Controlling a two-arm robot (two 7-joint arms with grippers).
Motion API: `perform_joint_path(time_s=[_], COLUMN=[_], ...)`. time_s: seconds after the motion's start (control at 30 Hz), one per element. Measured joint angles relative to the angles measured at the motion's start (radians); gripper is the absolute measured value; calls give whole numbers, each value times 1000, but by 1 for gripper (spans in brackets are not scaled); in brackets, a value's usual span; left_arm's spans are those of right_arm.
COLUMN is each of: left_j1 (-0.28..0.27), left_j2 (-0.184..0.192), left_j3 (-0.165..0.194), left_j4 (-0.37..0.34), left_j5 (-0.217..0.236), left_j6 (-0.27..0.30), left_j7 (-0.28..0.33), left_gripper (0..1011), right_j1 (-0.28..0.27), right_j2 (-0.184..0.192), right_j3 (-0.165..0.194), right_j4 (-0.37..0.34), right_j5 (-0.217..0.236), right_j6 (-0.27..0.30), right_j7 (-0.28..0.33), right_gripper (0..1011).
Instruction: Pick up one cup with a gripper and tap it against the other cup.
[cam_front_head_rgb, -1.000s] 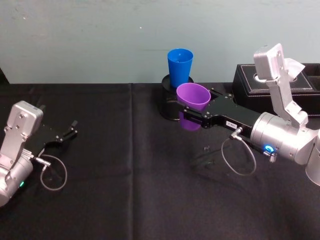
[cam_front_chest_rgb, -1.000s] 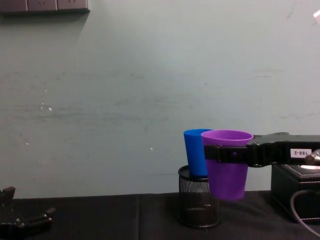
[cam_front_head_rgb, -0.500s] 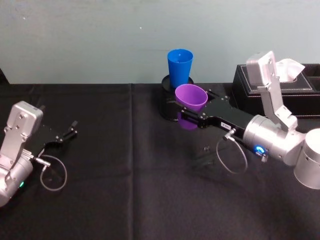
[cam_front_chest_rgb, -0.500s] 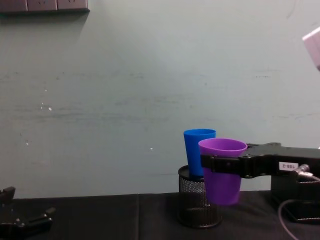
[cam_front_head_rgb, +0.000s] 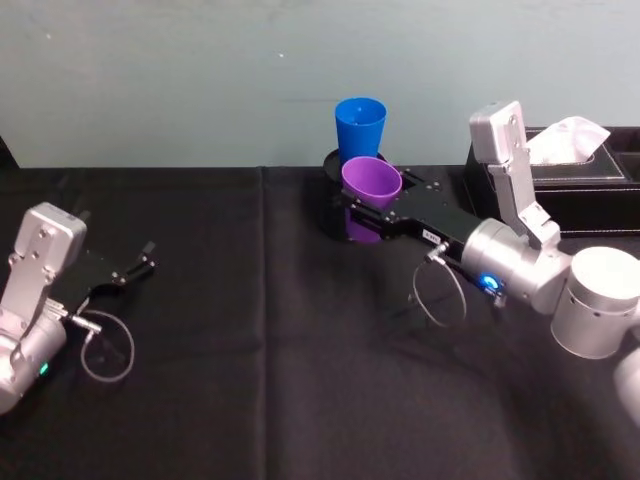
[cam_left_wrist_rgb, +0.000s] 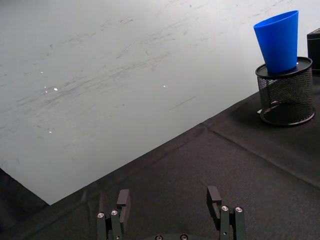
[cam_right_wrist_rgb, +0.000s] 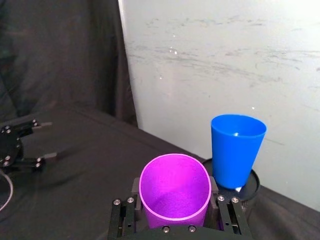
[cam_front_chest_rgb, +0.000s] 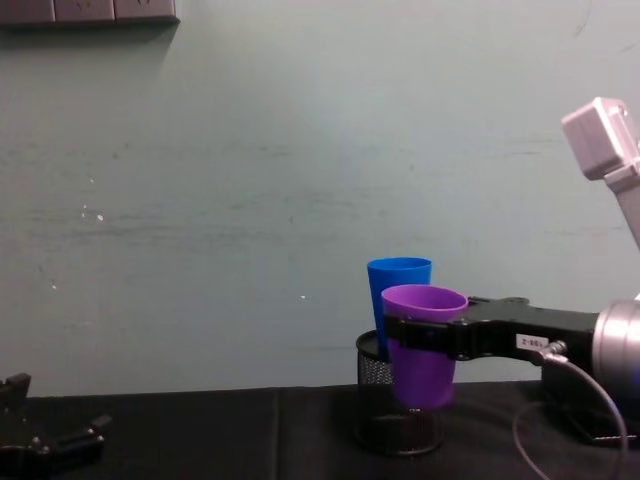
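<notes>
Trouble likeliest from too hard a tap. Found the blue cup (cam_front_head_rgb: 360, 125) standing upright and loose on top of an upturned black mesh holder (cam_left_wrist_rgb: 286, 95) at the back of the counter (cam_front_head_rgb: 250, 380), so judged it easy to tip or knock off with a firm push. Found the purple cup (cam_front_head_rgb: 371, 184) held clear of the counter, upright, just in front of the blue cup, rim a little below the blue rim and base below the holder's top in the chest view. Could not tell whether touching the blue cup or a shade short of it. Found the right tool (cam_front_head_rgb: 368, 212) closed on the purple cup's wall from both sides, below the rim. Judged a second hazard from that low height: striking the mesh instead of the blue cup, or shoving the holder along. Judged a third from the smooth tapered wall: twisting or slipping in the grip on impact.

Noted a dark tissue box (cam_front_head_rgb: 590, 180) just right of the holder, behind the right arm, leaving little room for a swing on that side. Noted the left tool (cam_left_wrist_rgb: 169, 197) parked low at the counter's left side, well apart, fingers spread and holding nothing.
</notes>
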Motion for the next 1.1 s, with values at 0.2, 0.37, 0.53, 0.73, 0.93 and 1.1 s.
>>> perform_joint_path(time_s=[0.2, 0.37, 0.53, 0.73, 0.93, 1.1], left_j1=[0, 0, 0, 0, 0, 0], left_j2=[0, 0, 0, 0, 0, 0], left_j3=[0, 0, 0, 0, 0, 0], left_j4=[0, 0, 0, 0, 0, 0], left_j5=[0, 0, 0, 0, 0, 0], left_j6=[0, 0, 0, 0, 0, 0], left_j7=[0, 0, 0, 0, 0, 0], left_gripper=[1000, 1000, 1000, 1000, 1000, 1000], right_j1=[41, 80, 113, 143, 177, 201], right_j2=[-35, -64, -87, -105, -124, -139], right_j3=[2, 6, 8, 12, 19, 26], right_j4=[72, 138, 192, 238, 287, 322], right_j5=[-10, -20, -30, -37, -42, -44], right_j6=[-24, -43, -53, -59, -62, -67], right_j7=[6, 8, 14, 20, 27, 31], right_gripper=[735, 735, 735, 735, 735, 735])
